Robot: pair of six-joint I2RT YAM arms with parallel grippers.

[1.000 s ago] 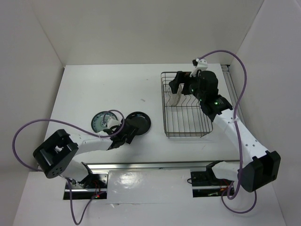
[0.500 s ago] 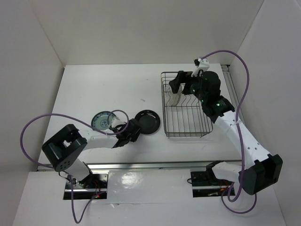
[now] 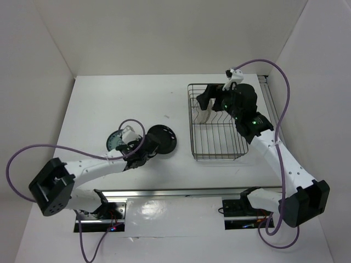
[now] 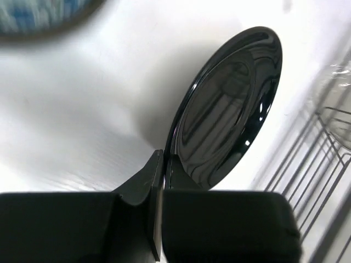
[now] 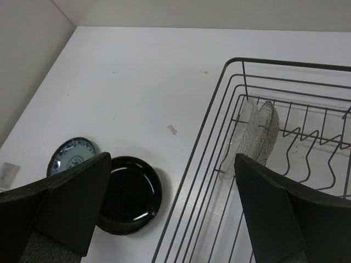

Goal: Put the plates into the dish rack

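Now, at left-centre of the top view the teal plate [image 3: 117,141] lies flat on the table [image 3: 98,104]. Just right of it my left gripper [image 4: 163,178] is pinched tight on the rim of the black plate [image 4: 225,115], which sits between the teal plate and the dish rack [image 3: 219,139]. Further right, in the rack's upper left part, the clear plate [image 5: 245,139] and the speckled plate [image 5: 267,129] stand on edge side by side, and my right gripper [image 5: 167,219] hangs above them, fingers spread wide, holding nothing.

No readable text, label, or number appears.
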